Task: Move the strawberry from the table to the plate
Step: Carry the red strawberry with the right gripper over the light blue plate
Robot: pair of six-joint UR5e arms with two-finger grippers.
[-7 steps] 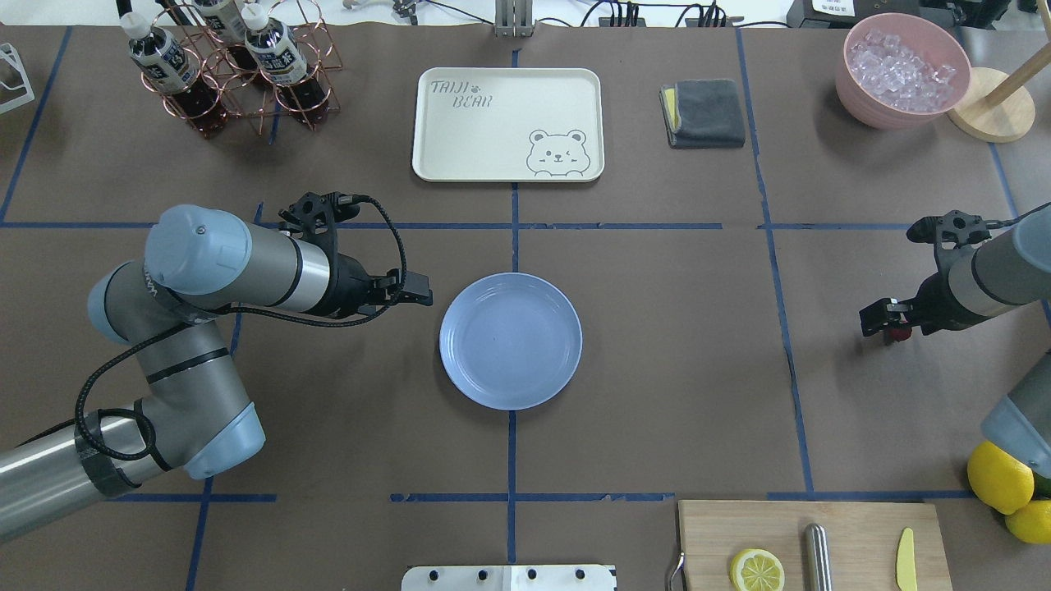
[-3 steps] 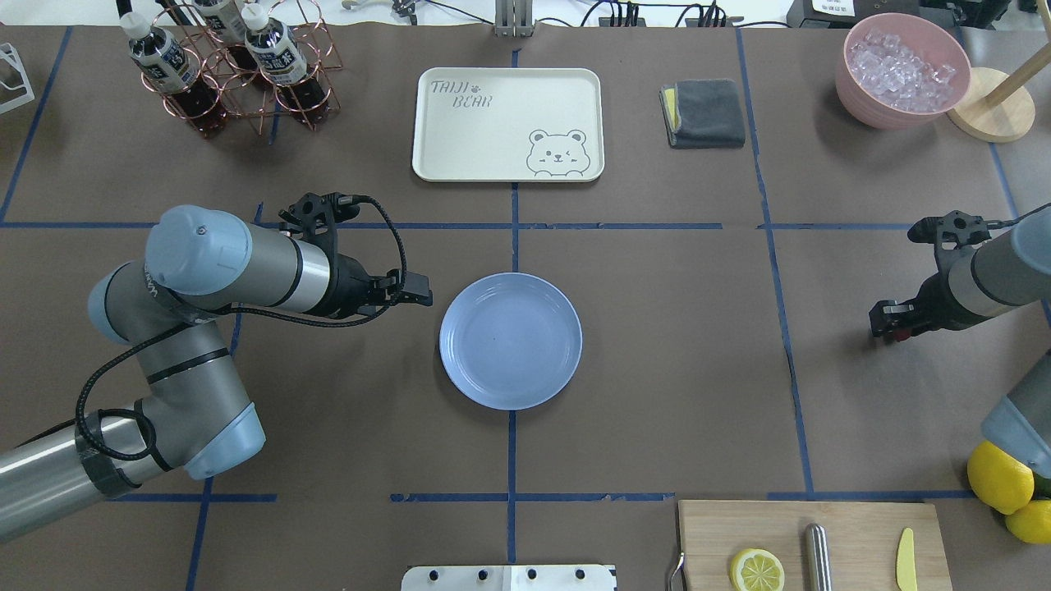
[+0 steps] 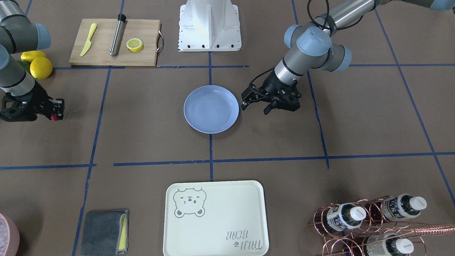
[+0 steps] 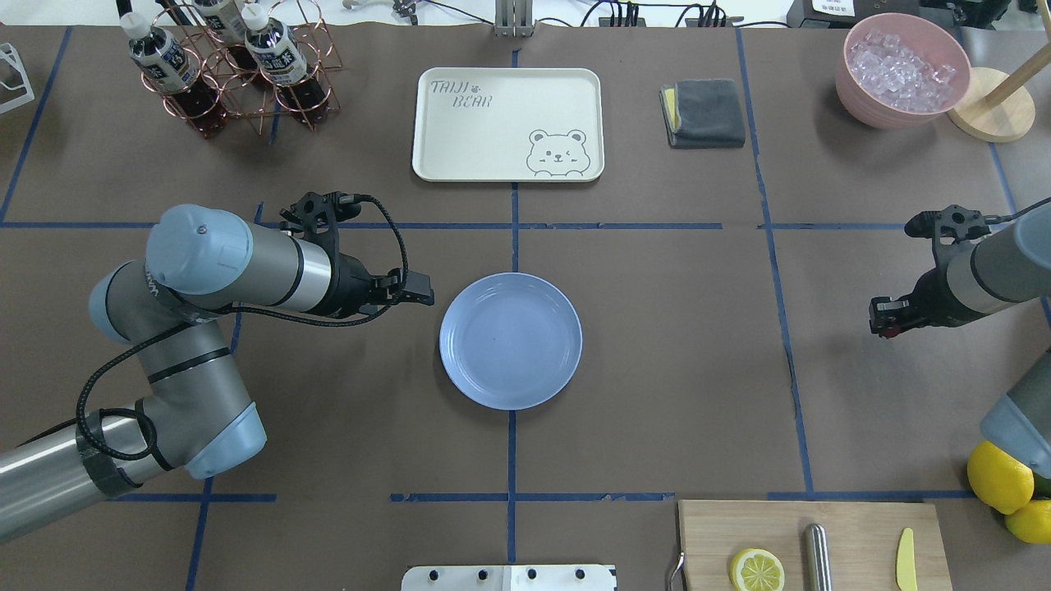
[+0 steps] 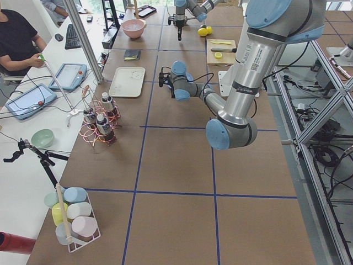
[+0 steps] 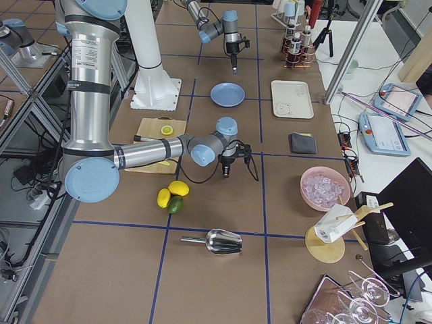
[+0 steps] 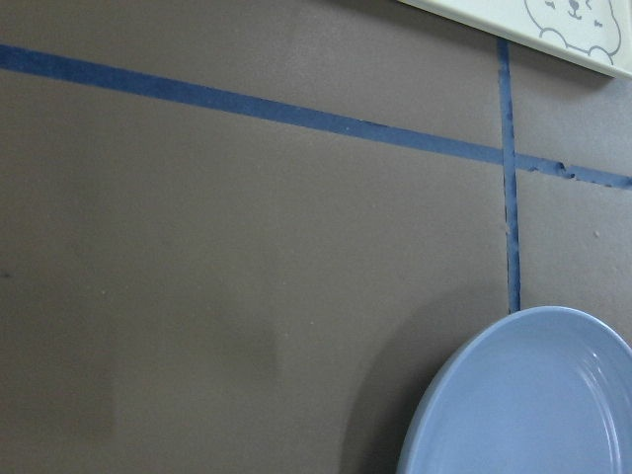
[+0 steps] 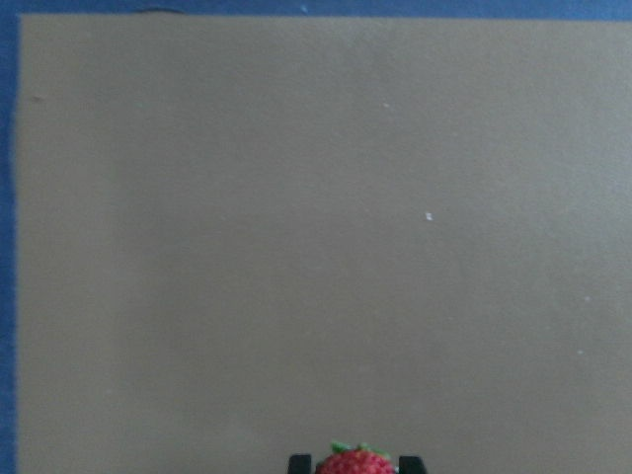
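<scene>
Right wrist-mounted view shows the right gripper (image 4: 880, 320) pinched on the strawberry (image 8: 354, 462), probably barely off the table (image 4: 673, 369); the plate (image 4: 511, 341) lies well apart, centreward, to its left.

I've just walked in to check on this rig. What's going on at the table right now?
The right gripper is closed on the small red strawberry, low over the brown paper-covered table on the robot's right side. The round pale blue plate at the centre is empty, so the fruit has not yet been carried over. The left gripper hangs open just beside the plate, holding nothing.
</scene>
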